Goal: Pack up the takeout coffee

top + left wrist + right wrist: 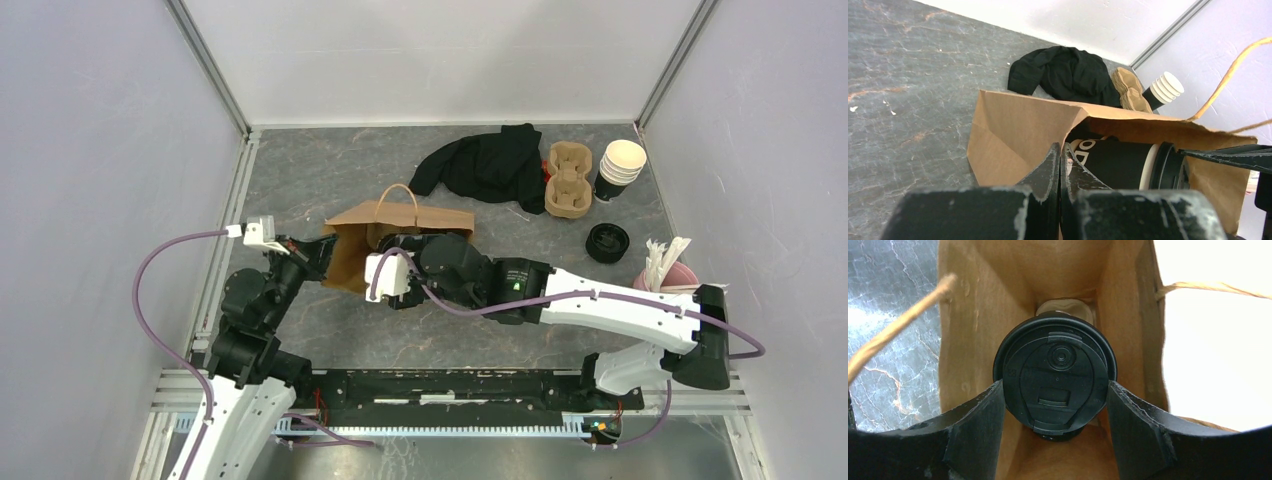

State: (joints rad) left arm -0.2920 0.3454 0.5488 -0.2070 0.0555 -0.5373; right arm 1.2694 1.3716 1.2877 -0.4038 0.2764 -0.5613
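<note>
— Where's the cup (1055, 375)?
— Centre of the right wrist view, inside the bag (973, 315). It lies on its side, lid facing out of the mouth, and the right gripper (1055, 390) clamps the lid's sides.
— And the left gripper (1060, 162)?
— Pressed together on the bag's edge.

Cup (1120, 164) partly w/in bag (1018, 132)

A robot lab test cell: plain white walls (100, 150) on aluminium posts (210, 70) box in a grey stone-look worktop (330, 170); a left arm (255, 310) and right arm (620, 310) stand on a rail (450, 385) at its near edge, cables (137, 290) trailing
</note>
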